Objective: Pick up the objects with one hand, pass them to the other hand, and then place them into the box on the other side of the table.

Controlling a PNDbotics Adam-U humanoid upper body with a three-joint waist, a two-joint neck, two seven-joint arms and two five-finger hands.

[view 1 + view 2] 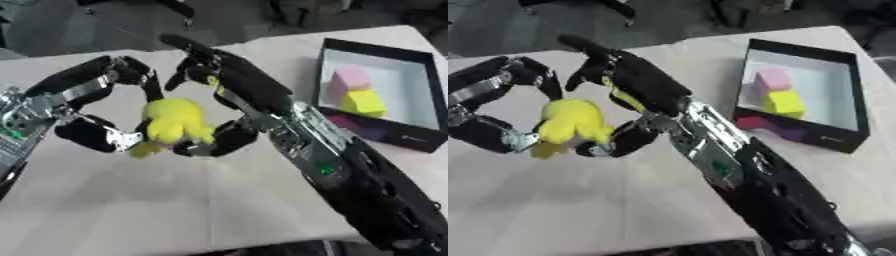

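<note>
Yellow soft plush toy (pixel 173 125) is gripped between curled fingers of left hand (pixel 92 112) and right hand (pixel 232 95) above the table.

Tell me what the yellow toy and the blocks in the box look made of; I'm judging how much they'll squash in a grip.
Yellow toy: apparently soft plush, with a matte surface and rounded, lumpy outline. Pink block and yellow block: probably foam or painted wood, matte with crisp flat faces; which one is unclear. Box: likely cardboard, with thin black walls.
</note>
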